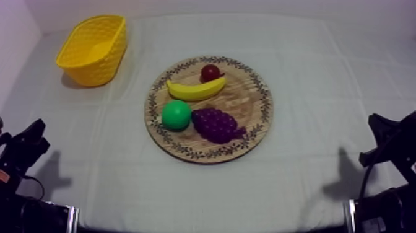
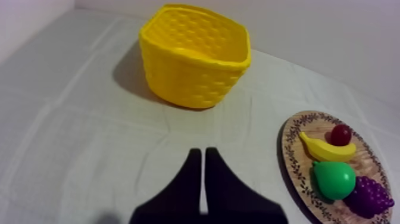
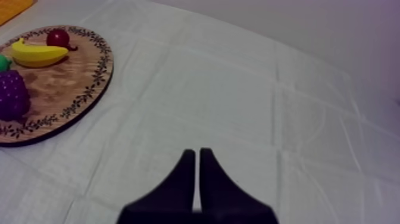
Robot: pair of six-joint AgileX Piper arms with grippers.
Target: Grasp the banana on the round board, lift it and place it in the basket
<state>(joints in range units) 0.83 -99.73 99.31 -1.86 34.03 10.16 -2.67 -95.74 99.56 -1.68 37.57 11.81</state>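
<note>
Since our left hand (image 2: 202, 154) and right hand (image 3: 197, 154) both sit pressed together, the banana (image 1: 195, 90) lies toward two o'clock of the left, its length running nine-to-three.

No writing, number, brand or sign can be read anywhere. The dark marks round the rim of the wooden board (image 1: 251, 99) seem to be a leaf pattern, not letters.
</note>
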